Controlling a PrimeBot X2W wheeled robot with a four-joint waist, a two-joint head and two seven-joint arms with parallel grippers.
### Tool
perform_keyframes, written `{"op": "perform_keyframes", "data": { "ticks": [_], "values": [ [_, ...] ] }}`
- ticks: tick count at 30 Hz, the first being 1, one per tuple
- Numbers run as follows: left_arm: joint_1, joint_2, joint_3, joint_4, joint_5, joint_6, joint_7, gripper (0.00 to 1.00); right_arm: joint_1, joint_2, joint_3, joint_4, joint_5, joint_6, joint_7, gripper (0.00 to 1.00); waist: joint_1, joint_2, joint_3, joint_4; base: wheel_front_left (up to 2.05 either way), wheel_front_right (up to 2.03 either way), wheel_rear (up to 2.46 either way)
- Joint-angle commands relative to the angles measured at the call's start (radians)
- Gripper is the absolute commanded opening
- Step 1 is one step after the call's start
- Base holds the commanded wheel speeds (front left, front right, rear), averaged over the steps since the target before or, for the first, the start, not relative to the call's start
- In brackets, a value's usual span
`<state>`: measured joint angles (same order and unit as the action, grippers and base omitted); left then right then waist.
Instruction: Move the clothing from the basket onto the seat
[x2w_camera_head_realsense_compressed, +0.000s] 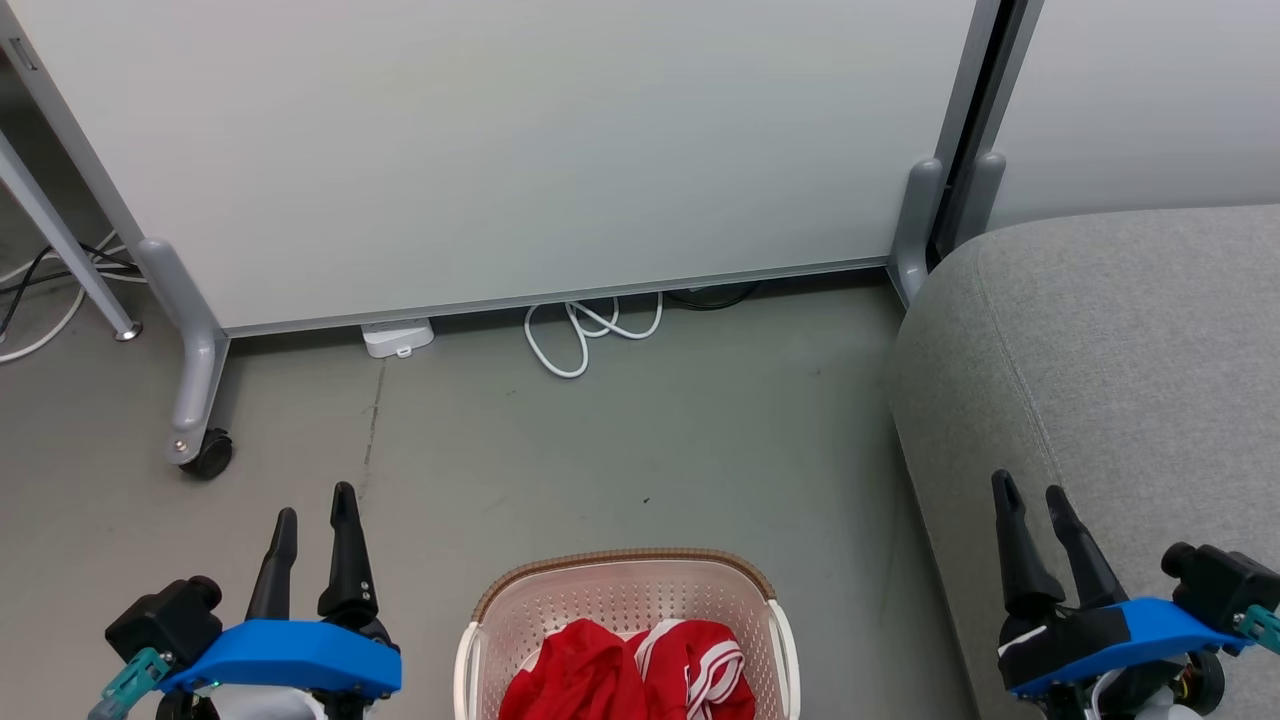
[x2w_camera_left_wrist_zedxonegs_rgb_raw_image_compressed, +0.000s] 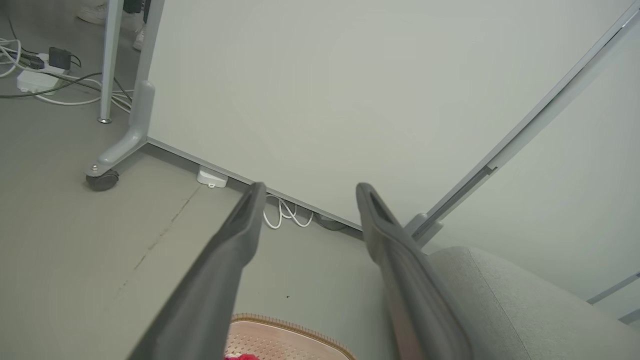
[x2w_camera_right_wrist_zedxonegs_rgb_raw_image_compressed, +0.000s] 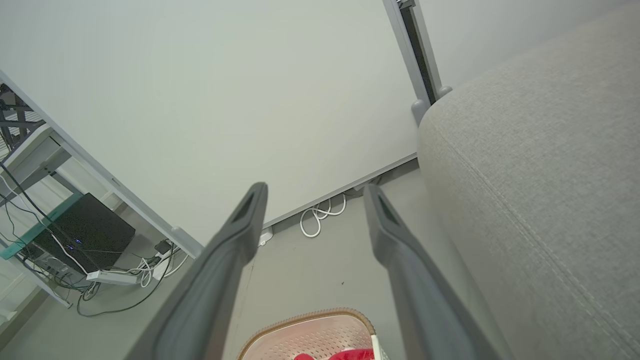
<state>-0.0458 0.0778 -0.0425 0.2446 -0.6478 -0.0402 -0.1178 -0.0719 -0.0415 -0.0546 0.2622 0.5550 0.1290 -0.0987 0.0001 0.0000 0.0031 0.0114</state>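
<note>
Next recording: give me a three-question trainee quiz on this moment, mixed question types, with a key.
1. True or false: the clothing lies inside the basket.
2. From the robot's own side, where does the seat stand relative to the basket? A) to its left B) to its right C) underneath it
3. Fill in: the left tool and the right tool both stand ____, holding nothing.
Key: 1 true; 2 B; 3 open.
</note>
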Motion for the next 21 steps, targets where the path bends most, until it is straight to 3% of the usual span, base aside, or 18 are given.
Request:
{"op": "perform_keyframes", "data": {
  "ticks": [1,21],
  "values": [
    [-0.008,0.008,-0.002,-0.005,0.027,0.004,-0.011,1.00,-0.020,-0.007,0.003,-0.011,-0.032,0.002,-0.009,1.00,-0.0001,0.0000,0.000,0.000,0.00,0.00,0.00],
    [-0.015,0.005,-0.016,0.005,0.217,0.002,-0.063,1.00,-0.015,-0.009,0.013,-0.008,-0.252,0.002,-0.057,1.00,-0.0001,0.0000,-0.002,0.005,0.00,0.00,0.00]
  ]
}}
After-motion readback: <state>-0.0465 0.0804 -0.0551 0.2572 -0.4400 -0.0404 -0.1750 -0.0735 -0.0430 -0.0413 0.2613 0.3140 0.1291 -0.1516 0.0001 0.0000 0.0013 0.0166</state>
